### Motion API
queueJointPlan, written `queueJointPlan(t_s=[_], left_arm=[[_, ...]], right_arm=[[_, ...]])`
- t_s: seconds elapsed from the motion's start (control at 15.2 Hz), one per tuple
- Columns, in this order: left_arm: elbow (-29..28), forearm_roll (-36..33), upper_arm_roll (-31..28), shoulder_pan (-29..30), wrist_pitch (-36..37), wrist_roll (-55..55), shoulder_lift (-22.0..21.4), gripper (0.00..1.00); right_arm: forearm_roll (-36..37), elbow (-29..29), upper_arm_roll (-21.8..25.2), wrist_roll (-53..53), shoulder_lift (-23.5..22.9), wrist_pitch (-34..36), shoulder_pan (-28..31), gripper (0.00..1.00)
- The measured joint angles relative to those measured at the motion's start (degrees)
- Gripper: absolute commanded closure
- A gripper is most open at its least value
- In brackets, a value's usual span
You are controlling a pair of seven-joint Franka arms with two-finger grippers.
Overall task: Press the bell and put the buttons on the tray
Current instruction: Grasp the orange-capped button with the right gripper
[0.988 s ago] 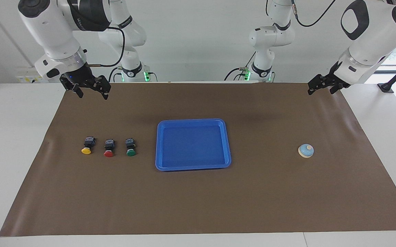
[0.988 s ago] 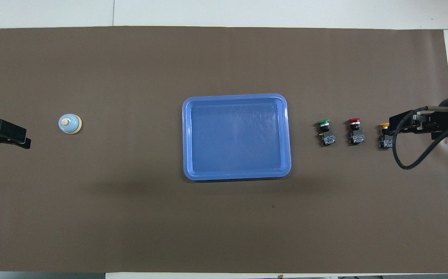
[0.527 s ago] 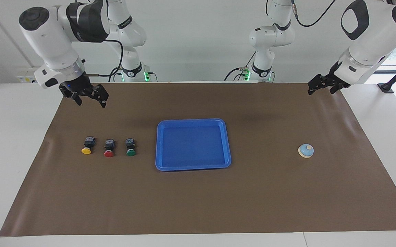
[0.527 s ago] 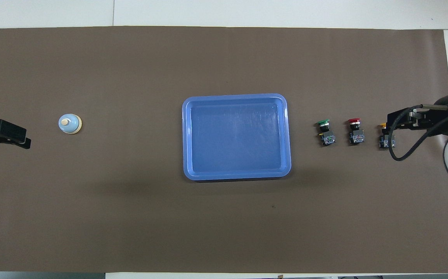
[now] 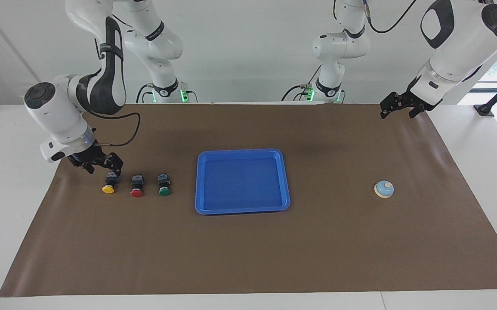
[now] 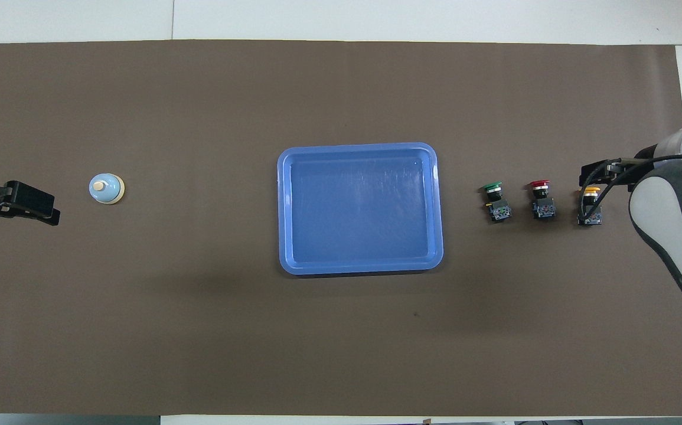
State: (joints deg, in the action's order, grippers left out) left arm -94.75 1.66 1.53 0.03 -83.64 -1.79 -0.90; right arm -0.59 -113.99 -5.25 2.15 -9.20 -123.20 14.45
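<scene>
No brand, label or writing can be read on any item.

The brown mat (image 5: 248, 241) is spread over the white table (image 5: 11, 206) and carries every task item. The bright-blue tray (image 5: 243, 209), shallow and rectangular with rounded corners and a raised rim, is seen at the mat's middle with nothing in it, just as a second ago.

The right arm (image 5: 63, 116) is now found much lower than a second ago, having come down from high over the right arm's end of the mat. The right gripper (image 5: 97, 165) is held with its fingers spread, low over the mat just beside the yellow button (image 5: 109, 184), on the side nearer the robots; it does not touch the button. The left gripper (image 5: 396, 106) is kept raised over the mat's short edge at the left arm's end, shifted only slightly; its fingers are likewise spread, with nothing between them.

The bell (image 5: 384, 189), a light-blue dome on a cream base with a cream knob, is left unmoved toward the left arm's end. Three black-bodied buttons are laid in a row toward the right arm's end, caps pointing away from the robots: the yellow, the red button (image 5: 137, 187) and the green button (image 5: 164, 185), the last nearest the tray.
</scene>
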Motion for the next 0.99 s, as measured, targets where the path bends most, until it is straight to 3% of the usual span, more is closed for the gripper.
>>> queueJointPlan(t_s=[0.4,0.79,0.92,0.99], left_arm=[[0.0,0.0,1.5,-0.5,-2.4,0.0,0.0,0.0],[0.0,0.0,1.6,-0.5,-2.6,0.0,-0.1,0.0],[0.0,0.0,1.6,-0.5,-2.6,0.0,-0.1,0.0],[0.0,0.0,1.6,-0.5,-2.6,0.0,-0.1,0.0]], right_arm=[[0.1,-3.7,0.0,1.0,-1.8,-1.9,1.3,0.0],[1.8,-7.8,0.0,3.0,-2.2,-8.9,3.0,0.0],[1.8,-8.1,0.1,4.2,-2.9,-9.5,3.5,0.09],[1.8,-8.2,0.1,4.3,-3.3,-9.7,3.5,0.19]])
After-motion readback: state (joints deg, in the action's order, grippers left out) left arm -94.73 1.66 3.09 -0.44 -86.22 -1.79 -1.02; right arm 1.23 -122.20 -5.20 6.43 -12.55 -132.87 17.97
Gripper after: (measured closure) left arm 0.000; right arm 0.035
